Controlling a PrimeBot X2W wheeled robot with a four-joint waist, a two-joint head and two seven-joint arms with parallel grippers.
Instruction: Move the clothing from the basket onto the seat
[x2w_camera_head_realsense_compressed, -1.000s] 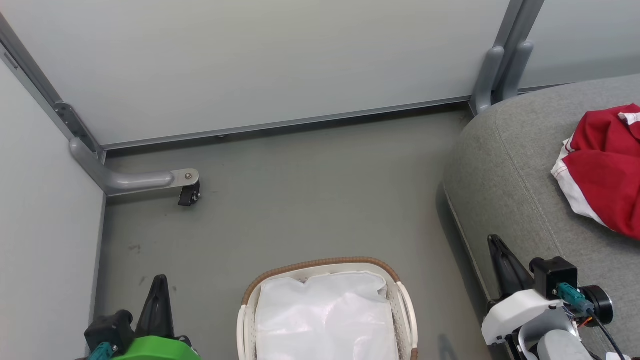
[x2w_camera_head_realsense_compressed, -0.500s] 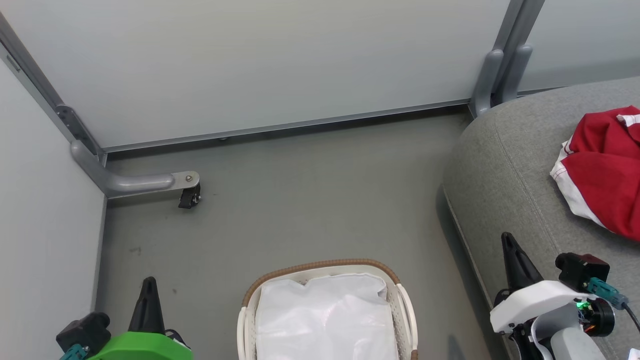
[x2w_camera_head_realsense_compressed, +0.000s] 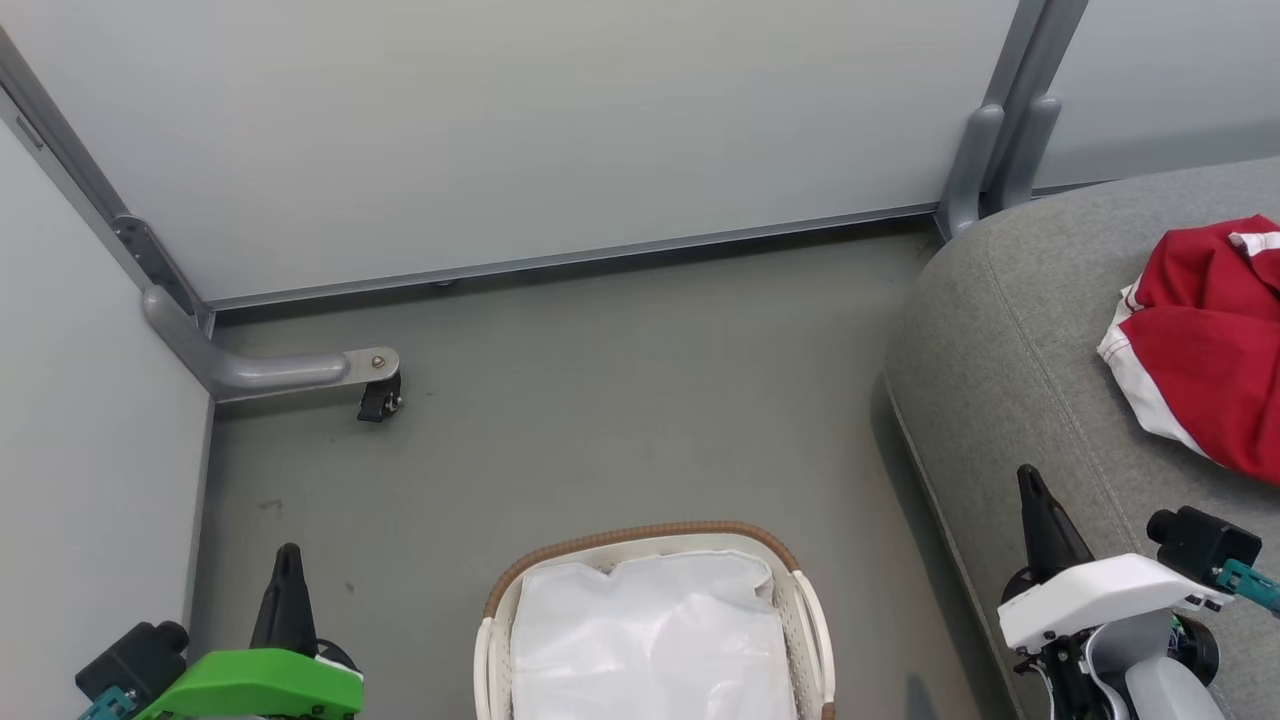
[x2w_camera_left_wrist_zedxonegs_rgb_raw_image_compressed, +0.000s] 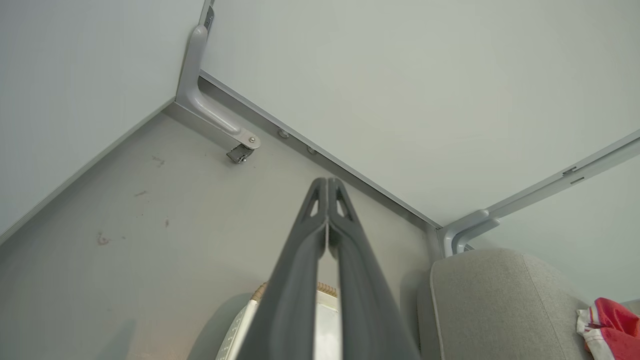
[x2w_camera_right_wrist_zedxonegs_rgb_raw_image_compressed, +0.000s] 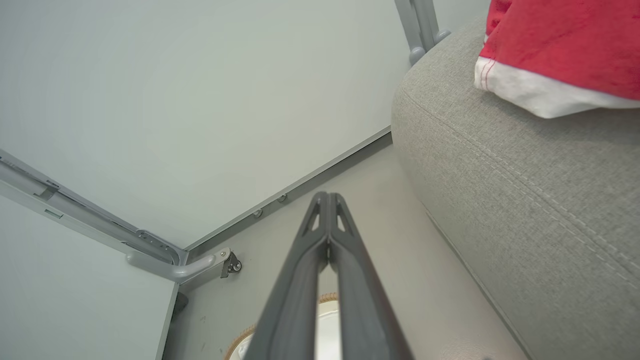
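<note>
Coarse grey woven seat (x2w_camera_head_realsense_compressed: 1010, 360); soft red cloth clothing (x2w_camera_head_realsense_compressed: 1205, 365); perforated plastic basket (x2w_camera_head_realsense_compressed: 812, 640), woven brown rim; matt floor (x2w_camera_head_realsense_compressed: 600, 400).

A grey floor (x2w_camera_head_realsense_compressed: 620, 400) runs to a pale far panel (x2w_camera_head_realsense_compressed: 550, 130), with a metal rail (x2w_camera_head_realsense_compressed: 570, 255) along its base. A second pale panel (x2w_camera_head_realsense_compressed: 90, 420) stands on the left. From the far-left corner a grey bracket (x2w_camera_head_realsense_compressed: 270, 372) reaches out, ending in a small black caster (x2w_camera_head_realsense_compressed: 380, 398). Two grey posts (x2w_camera_head_realsense_compressed: 985, 165) rise at the far right. Faint scuffs (x2w_camera_head_realsense_compressed: 268, 505) mark the floor near the left panel.
</note>
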